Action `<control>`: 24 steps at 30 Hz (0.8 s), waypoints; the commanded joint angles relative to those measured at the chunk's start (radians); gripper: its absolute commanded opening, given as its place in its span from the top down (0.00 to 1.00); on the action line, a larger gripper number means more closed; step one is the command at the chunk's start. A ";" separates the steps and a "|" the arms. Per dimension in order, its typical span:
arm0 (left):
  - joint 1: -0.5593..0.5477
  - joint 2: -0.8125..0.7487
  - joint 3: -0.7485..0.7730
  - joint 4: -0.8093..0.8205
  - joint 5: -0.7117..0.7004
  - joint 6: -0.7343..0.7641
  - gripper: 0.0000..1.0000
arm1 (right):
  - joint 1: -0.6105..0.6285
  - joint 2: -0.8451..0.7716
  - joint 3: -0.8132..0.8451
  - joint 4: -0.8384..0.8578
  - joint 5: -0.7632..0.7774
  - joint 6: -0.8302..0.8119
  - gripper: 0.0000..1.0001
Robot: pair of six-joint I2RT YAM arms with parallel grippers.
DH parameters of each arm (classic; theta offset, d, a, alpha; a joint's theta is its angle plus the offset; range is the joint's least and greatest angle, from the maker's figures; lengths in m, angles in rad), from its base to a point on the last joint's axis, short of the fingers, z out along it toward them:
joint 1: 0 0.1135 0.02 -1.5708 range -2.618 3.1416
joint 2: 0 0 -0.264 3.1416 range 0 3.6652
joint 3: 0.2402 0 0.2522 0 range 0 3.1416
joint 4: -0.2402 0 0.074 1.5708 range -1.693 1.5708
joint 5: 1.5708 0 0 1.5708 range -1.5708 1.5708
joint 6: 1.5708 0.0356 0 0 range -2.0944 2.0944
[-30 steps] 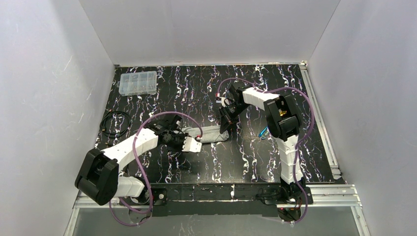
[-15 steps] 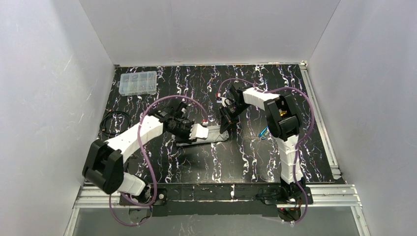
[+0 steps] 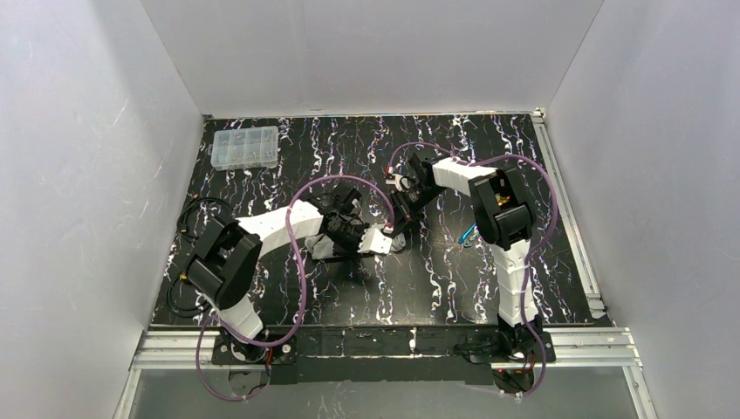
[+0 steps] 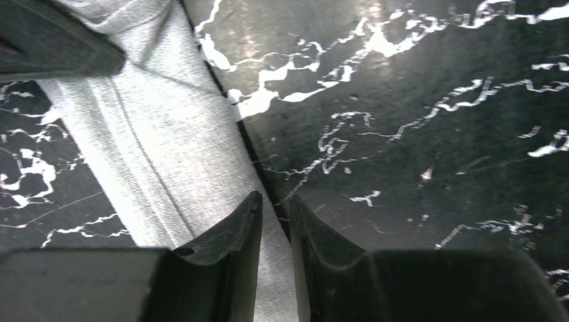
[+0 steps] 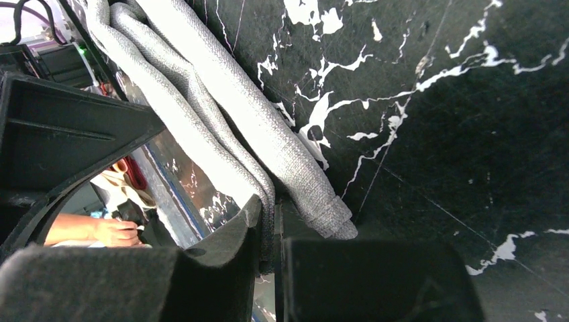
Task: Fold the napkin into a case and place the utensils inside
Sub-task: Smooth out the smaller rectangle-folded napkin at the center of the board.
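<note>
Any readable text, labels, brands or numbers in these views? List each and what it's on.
No readable text in any view.
The clear compartment box is too small to show any label.
The napkin is plain weave, with no tag or print showing.

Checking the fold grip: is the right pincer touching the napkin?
Touching. In the right wrist view the right pincer is shut on a fold of the napkin, cloth pressed between both fingers.
</note>
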 commanded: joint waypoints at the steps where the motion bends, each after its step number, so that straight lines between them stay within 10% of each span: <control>1: -0.002 0.013 0.017 0.091 -0.046 -0.030 0.80 | 0.003 -0.021 -0.020 0.005 0.016 -0.011 0.85; 9: 0.007 0.026 -0.008 0.126 -0.084 -0.050 0.82 | 0.003 -0.054 -0.022 0.000 -0.011 -0.021 0.76; 13: 0.026 0.034 -0.005 0.104 -0.070 -0.053 0.84 | -0.002 -0.102 -0.012 0.023 -0.014 -0.002 0.52; 17: 0.037 0.040 -0.015 0.096 -0.059 -0.058 0.86 | -0.027 -0.166 0.004 0.046 0.021 0.037 0.02; 24: 0.041 0.046 -0.021 0.096 -0.049 -0.080 0.87 | -0.062 -0.358 -0.135 0.218 0.055 0.182 0.05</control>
